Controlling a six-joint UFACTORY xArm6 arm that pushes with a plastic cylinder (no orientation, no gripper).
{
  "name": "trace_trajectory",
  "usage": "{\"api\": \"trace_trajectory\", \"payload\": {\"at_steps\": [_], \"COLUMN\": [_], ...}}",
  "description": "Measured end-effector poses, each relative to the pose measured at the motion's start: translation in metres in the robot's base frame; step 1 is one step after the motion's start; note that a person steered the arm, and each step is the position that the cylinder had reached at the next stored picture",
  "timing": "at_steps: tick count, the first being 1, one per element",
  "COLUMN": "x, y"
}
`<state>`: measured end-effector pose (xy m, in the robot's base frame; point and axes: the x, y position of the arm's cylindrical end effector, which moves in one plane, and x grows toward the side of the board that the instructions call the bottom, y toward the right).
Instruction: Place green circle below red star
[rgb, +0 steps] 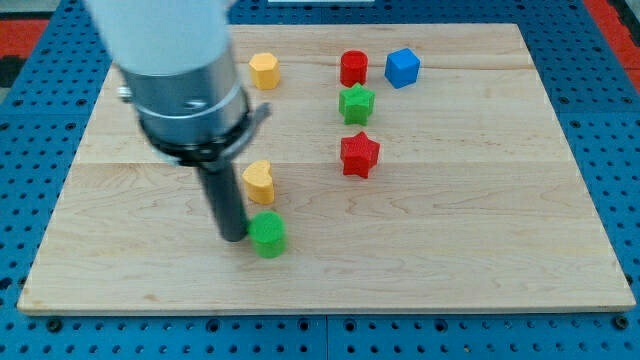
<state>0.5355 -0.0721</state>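
Note:
The green circle (268, 235) lies on the wooden board at the lower middle-left. The red star (359, 155) lies up and to its right, near the board's centre. My tip (234, 237) stands right against the green circle's left side, touching or nearly touching it. The rod and the arm's grey body rise above it toward the view's top left.
A yellow heart (259, 182) lies just above the green circle, next to the rod. A green star (356, 103), a red cylinder-like block (353, 68), a blue cube (402, 67) and a yellow hexagon (264, 70) lie toward the view's top. The board's edge (300, 308) runs along the bottom.

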Motion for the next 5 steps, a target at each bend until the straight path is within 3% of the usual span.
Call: {"api": "trace_trajectory", "payload": {"at_steps": [1,3,5], "x": [0.009,0.046,0.023], "y": [0.037,0.037,0.094]}}
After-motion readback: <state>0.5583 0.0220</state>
